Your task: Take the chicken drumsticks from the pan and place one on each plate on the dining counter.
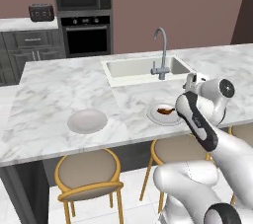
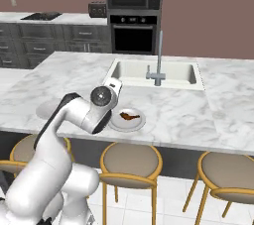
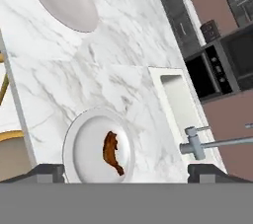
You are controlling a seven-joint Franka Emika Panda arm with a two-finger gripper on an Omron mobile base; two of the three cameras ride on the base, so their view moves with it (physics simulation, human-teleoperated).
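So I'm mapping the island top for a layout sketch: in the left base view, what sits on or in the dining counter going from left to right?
Empty plate → sink → faucet → plate holding a chicken drumstick, at the right where the arm stands over its edge.

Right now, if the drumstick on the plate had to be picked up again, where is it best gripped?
Probably across the thicker middle of the drumstick, coming from straight above. It lies flat on the plate, so only its top and long sides are free; the narrow bone end would likely slip.
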